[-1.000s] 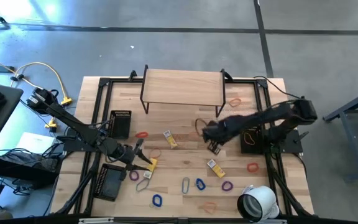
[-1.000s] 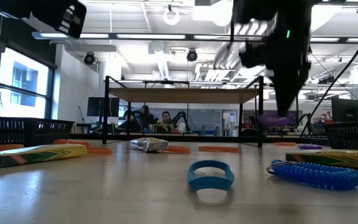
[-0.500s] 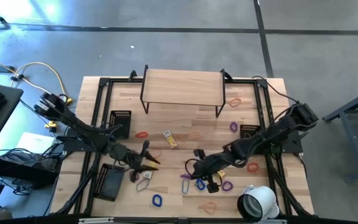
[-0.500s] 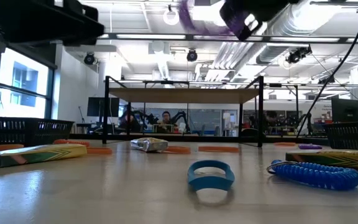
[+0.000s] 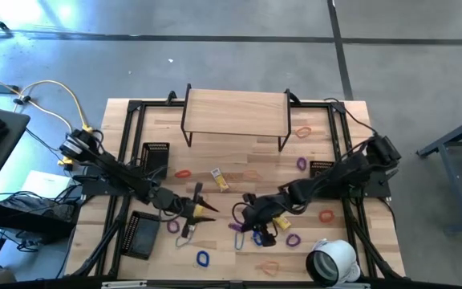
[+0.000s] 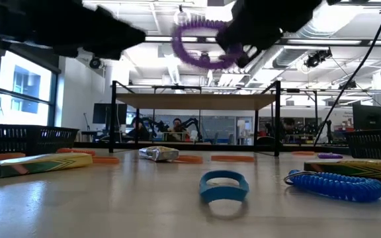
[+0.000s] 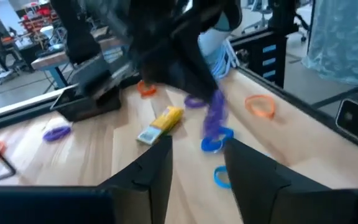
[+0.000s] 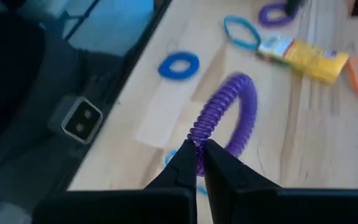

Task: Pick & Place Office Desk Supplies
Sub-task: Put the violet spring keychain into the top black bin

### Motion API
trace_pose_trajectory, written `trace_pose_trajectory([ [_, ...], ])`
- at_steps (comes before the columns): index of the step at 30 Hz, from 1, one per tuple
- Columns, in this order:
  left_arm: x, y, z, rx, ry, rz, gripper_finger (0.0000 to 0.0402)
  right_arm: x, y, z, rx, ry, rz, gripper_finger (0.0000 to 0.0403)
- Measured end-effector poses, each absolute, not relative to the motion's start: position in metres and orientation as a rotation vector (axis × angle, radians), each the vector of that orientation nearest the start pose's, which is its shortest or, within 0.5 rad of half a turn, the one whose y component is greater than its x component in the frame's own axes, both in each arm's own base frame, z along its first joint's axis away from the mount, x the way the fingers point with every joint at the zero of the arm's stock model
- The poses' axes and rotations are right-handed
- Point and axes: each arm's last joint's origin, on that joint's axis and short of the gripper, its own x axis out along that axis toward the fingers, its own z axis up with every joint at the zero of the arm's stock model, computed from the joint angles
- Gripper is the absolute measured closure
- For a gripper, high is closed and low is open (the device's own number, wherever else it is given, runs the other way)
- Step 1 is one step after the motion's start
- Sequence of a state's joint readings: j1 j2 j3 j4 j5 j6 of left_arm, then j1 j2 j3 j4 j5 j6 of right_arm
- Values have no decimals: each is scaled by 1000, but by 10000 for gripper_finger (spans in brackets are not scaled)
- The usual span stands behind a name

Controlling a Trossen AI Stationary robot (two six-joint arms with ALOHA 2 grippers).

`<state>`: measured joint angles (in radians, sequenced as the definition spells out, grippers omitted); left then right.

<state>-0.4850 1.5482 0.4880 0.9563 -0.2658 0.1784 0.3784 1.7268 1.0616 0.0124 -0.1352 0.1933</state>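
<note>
On the left, our left tool (image 5: 192,210) hovers low over the desk (image 5: 239,160) with its jaws partly apart and nothing in them. In the middle, our right tool (image 8: 196,157) is pinched tight on a purple coil loop (image 8: 225,115), lifted clear of the desk. Most supplies lie scattered, so we judge much sorting remains. We can read no writing.

Bench centre blocked: right gripper (image 5: 245,215) clamped on purple coil loop (image 8: 229,112), left gripper (image 5: 201,210) just beside at its 9 o'clock, narrow gap between. At 6 o'clock, blue loop (image 5: 203,258) lies flat. White open container lies on its side at 4 o'clock. Wooden riser (image 5: 235,112) closes 12 o'clock.
</note>
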Motion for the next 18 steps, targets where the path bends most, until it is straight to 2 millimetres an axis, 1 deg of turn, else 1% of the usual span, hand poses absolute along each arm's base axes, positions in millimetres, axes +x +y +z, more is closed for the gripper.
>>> trace_pose_trajectory([
  [7, 270, -134, 173, 209, 76, -224, 196, 343, 138, 204, 99, 660, 436, 399],
  [10, 273, -135, 170, 208, 89, -229, 174, 344, 139, 206, 91, 642, 443, 399],
  [13, 276, -135, 170, 202, 79, -227, 165, 344, 139, 206, 84, 635, 443, 399],
  [18, 281, -138, 167, 199, 77, -230, 164, 347, 137, 209, 55, 587, 450, 399],
])
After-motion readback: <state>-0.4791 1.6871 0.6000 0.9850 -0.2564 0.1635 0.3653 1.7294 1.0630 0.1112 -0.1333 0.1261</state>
